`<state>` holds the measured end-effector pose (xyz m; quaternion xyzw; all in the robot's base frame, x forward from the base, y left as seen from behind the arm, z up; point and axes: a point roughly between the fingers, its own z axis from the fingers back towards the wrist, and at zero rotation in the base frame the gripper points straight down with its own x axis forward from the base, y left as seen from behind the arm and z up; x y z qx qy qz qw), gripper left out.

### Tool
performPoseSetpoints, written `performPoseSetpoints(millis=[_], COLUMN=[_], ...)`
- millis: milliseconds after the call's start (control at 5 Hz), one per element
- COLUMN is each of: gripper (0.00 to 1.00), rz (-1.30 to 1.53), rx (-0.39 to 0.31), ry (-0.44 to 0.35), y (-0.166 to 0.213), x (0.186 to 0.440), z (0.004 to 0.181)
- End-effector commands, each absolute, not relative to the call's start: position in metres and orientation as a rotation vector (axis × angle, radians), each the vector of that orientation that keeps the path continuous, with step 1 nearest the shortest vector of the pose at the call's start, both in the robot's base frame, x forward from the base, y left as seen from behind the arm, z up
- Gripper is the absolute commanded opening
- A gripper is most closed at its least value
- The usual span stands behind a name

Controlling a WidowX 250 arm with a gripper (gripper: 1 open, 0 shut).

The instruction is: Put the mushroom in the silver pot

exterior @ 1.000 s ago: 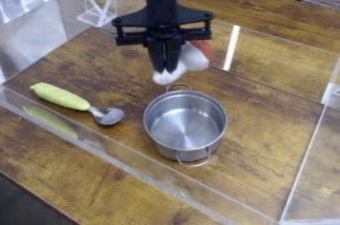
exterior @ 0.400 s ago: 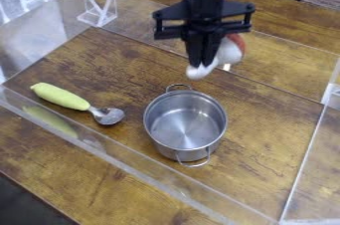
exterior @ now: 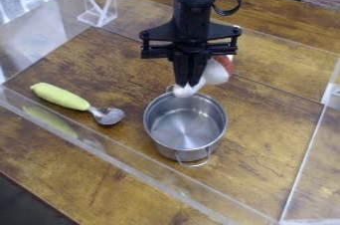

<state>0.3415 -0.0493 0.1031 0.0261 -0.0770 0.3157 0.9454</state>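
Clamps the mushroom in the gripper, stem down over the silver pot's far rim, likely for dropping in

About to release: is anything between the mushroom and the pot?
Nothing visible. The mushroom hangs from the claw over the far rim of the pot, which looks empty; the spoon lies off to its left.
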Motion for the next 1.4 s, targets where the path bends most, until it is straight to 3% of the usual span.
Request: performPoseSetpoints(millis=[0,200,400,600,1200], gripper=[1.00,0.00,0.00,1.00,1.00], rz=[0.726,0.793,0.842,0.891,0.928], rx=[0.008,0.017,0.029,0.032,0.036], ry=[-0.218,-0.200,-0.186,-0.178,-0.152], y=[-0.045,-0.043,-0.047,-0.051,-0.060], x=[0.339,0.330,0.321,0.317,0.308], z=[0.129,0.123,0.113,0.103,0.094])
